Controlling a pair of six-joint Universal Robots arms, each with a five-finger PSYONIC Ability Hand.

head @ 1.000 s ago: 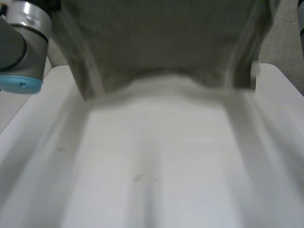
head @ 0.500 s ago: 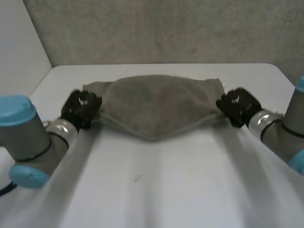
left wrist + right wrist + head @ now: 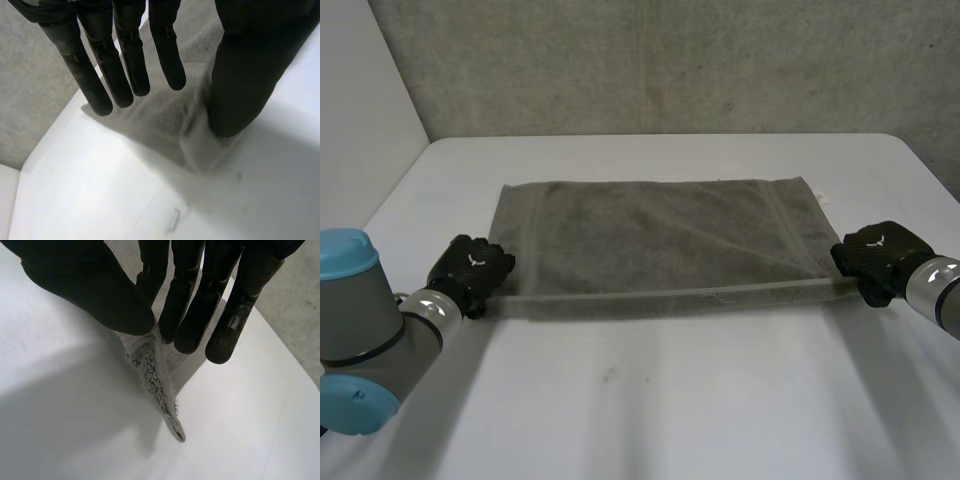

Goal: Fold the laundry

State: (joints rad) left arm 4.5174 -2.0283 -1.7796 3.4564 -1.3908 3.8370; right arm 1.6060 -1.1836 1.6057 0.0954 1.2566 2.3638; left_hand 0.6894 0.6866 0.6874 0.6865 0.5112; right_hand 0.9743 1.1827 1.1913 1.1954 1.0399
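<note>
A grey-brown rectangular terry towel (image 3: 655,235) lies spread flat in the middle of the white table (image 3: 650,400), long edges running from 9 to 3 o'clock. The 2 hands sit at its near corners. The left hand (image 3: 470,272), at the towel's 8 o'clock corner, has its fingers (image 3: 125,75) straight and spread clear of the cloth, with only the thumb (image 3: 240,85) resting on the corner. The right hand (image 3: 873,255), at the 4 o'clock corner, pinches that corner between thumb and fingertips (image 3: 192,335).
</note>
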